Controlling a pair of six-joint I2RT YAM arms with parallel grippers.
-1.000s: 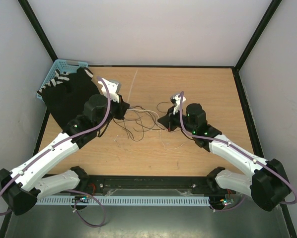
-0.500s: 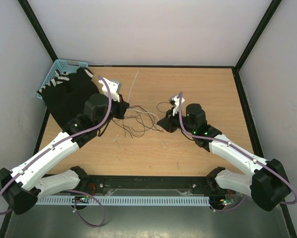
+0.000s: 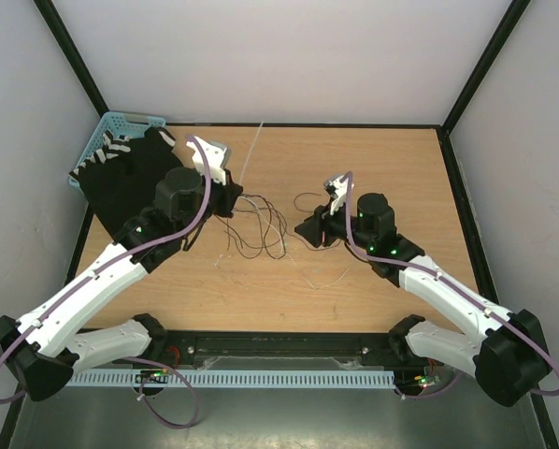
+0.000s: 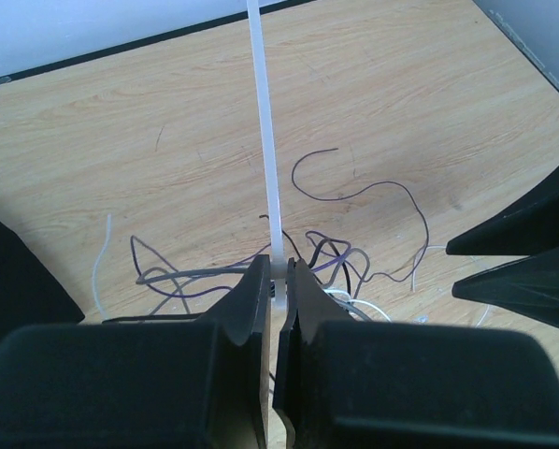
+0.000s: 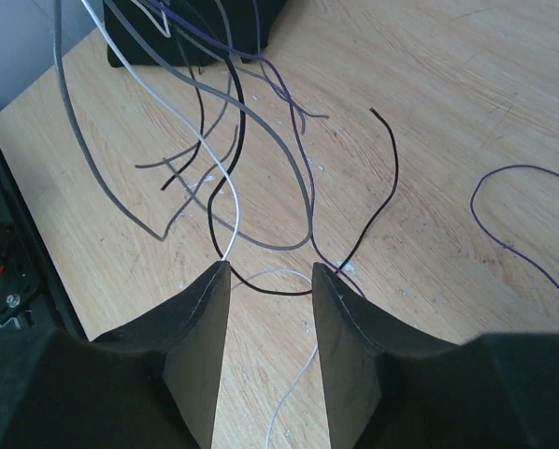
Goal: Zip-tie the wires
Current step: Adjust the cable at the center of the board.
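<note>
Left hand (image 4: 278, 273) is clamped on the zip tie (image 4: 265, 140), its two dark fingers pressed together on the lower end of the strip. The rest of the white strip runs straight out from the fingertips toward the far edge of the tabletop (image 3: 401, 168). In the overhead view this hand sits left of the tabletop's middle, just beside the wires (image 3: 261, 224).

The wires hang loose between the two hands – thin dark strands, a grey one and a white one, curling over each other about midway between the left and right edges. They rise toward the left hand, where they bunch under the zip tie; whether the strip goes around them I cannot tell.

Right hand (image 5: 270, 309) has its fingers apart and grips nothing – a black loop hangs in the air and a fine white strand lies on the wood just past its fingertips.

At the far left corner a blue basket (image 3: 121, 122) stands, with a black cloth (image 3: 125, 178) spread beside it.
</note>
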